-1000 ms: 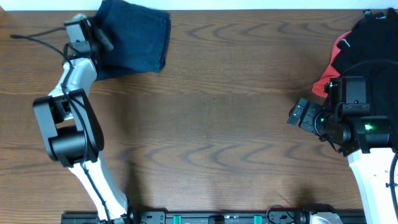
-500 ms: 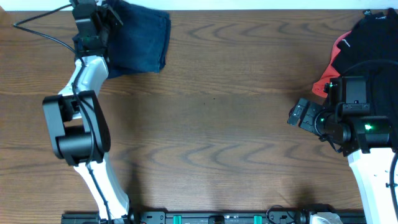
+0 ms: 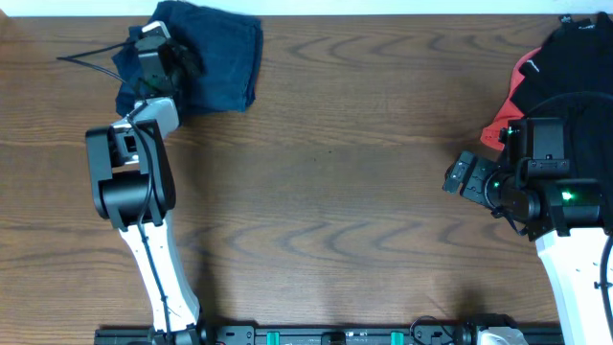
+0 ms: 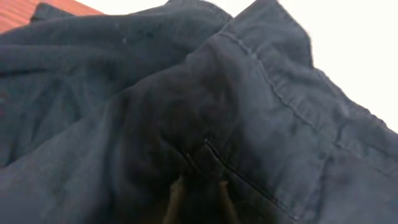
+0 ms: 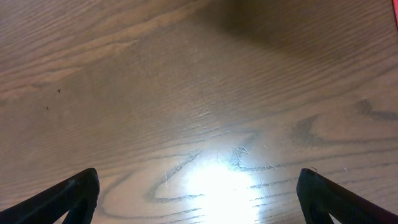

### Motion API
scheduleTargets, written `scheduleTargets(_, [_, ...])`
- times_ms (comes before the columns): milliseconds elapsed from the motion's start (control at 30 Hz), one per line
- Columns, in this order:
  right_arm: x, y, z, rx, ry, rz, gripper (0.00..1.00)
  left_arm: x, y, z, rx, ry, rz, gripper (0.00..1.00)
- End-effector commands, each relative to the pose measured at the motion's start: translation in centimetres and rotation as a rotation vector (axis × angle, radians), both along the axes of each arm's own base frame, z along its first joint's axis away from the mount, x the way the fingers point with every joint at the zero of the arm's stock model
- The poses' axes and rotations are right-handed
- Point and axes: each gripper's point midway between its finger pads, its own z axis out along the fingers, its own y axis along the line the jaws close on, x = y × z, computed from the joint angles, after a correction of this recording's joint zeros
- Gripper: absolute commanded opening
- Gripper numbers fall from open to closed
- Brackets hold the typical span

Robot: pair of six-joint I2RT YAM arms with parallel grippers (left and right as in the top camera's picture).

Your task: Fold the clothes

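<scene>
A dark blue denim garment (image 3: 215, 57) lies folded at the table's far left corner, and it fills the left wrist view (image 4: 186, 106). My left gripper (image 3: 177, 65) rests on the garment's left part. Its fingers (image 4: 200, 196) are close together, but opening to let go of the dark cloth. A pile of black and red clothes (image 3: 565, 57) lies at the far right. My right gripper (image 3: 462, 178) is open and empty just left of that pile, over bare wood (image 5: 198, 177).
The wooden table (image 3: 335, 192) spans the view. A black cable (image 3: 86, 62) trails left of the left wrist. The right arm's body (image 3: 565, 206) stands at the right edge, below the pile.
My left gripper swung to the far edge, then came back down and right onto the denim. The garment's left edge now bulges out to the left. The right arm has not moved.
</scene>
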Motion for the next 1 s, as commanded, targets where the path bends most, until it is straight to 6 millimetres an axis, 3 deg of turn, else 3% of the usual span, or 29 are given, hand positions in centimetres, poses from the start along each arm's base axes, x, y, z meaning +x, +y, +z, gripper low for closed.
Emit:
scheduleTargets(0, [0.1, 0.1, 0.2, 0.007, -0.006, -0.012, 0.99, 0.0, -0.3, 6.2, 0.007, -0.076, -0.039, 0.24])
scheduleTargets(67, [0.1, 0.1, 0.2, 0.007, -0.006, -0.012, 0.99, -0.6, -0.9, 9.1, -0.003, -0.093, -0.068, 0.29])
scheduleTargets(133, [0.1, 0.1, 0.2, 0.007, -0.006, -0.012, 0.99, -1.6, -1.7, 12.5, -0.019, -0.105, -0.103, 0.64])
scheduleTargets(233, [0.1, 0.1, 0.2, 0.007, -0.006, -0.012, 0.99, -4.3, -3.4, 17.1, -0.056, -0.089, -0.170, 0.79])
scheduleTargets(267, [0.1, 0.1, 0.2, 0.007, -0.006, -0.012, 0.99, -5.4, -3.8, 18.4, -0.065, -0.077, -0.181, 0.89])
scheduleTargets(333, [0.1, 0.1, 0.2, 0.007, -0.006, -0.012, 0.99, -8.0, -4.3, 20.4, -0.078, -0.032, -0.183, 0.99])
scheduleTargets(400, [0.1, 0.1, 0.2, 0.007, -0.006, -0.012, 0.99, -10.9, -4.7, 21.9, -0.091, 0.021, -0.181, 0.98])
scheduleTargets(433, [0.1, 0.1, 0.2, 0.007, -0.006, -0.012, 0.99, -13.3, -5.1, 23.0, -0.100, 0.060, -0.179, 0.98])
scheduleTargets(467, [0.1, 0.1, 0.2, 0.007, -0.006, -0.012, 0.99, -14.0, -5.2, 23.3, -0.103, 0.071, -0.179, 0.98])
scheduleTargets(733, [0.1, 0.1, 0.2, 0.007, -0.006, -0.012, 0.99, -26.7, -7.1, 27.5, -0.064, 0.204, -0.222, 0.98])
scheduleTargets(967, [0.1, 0.1, 0.2, 0.007, -0.006, -0.012, 0.99, -36.5, -8.6, 28.1, -0.076, 0.312, -0.235, 0.98])
